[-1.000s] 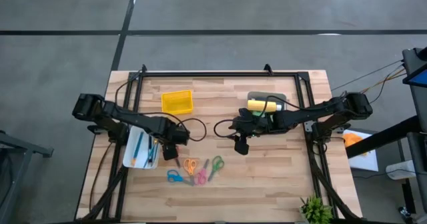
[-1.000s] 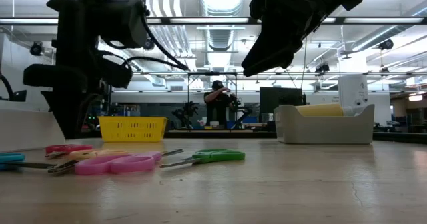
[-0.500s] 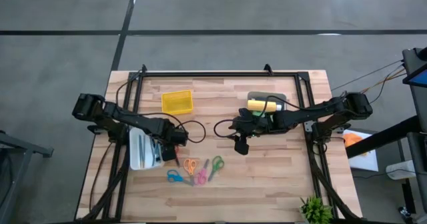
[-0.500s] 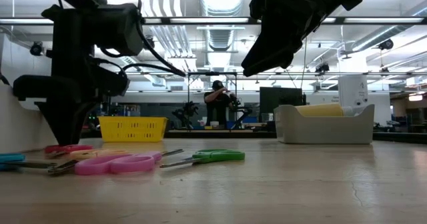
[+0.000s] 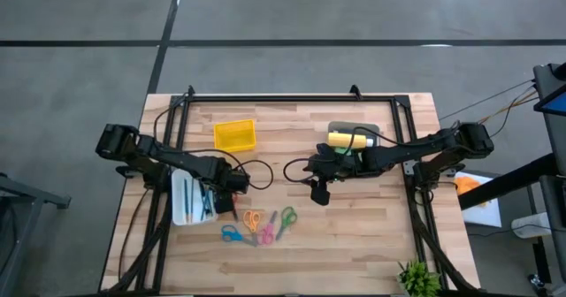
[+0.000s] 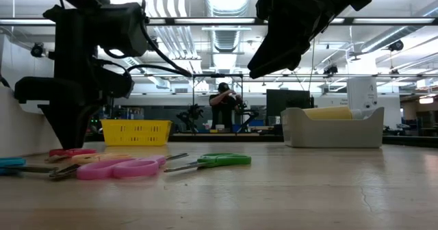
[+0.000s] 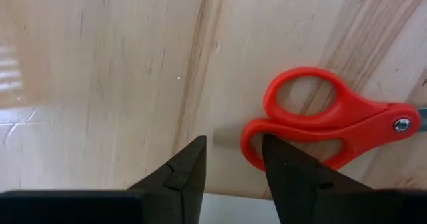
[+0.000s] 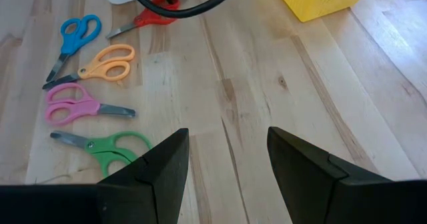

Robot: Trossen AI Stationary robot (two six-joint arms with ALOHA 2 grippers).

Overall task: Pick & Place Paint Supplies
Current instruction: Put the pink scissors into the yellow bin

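Left gripper (image 5: 232,208) slightly parted, empty, over red scissors (image 7: 333,126) beside white tray (image 5: 183,200); right gripper (image 5: 318,194) half open, empty, mid-table.

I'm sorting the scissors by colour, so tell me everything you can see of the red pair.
The red scissors lie flat on the wooden table, beside the white tray. Two glossy, plastic-looking loop handles, one larger, meet at a silver pivot screw; the blades are barely visible. The left hand hovers right at the handles, fingers open, empty. Touching cannot be told.

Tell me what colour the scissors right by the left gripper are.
Red scissors, clearest in the left wrist view.
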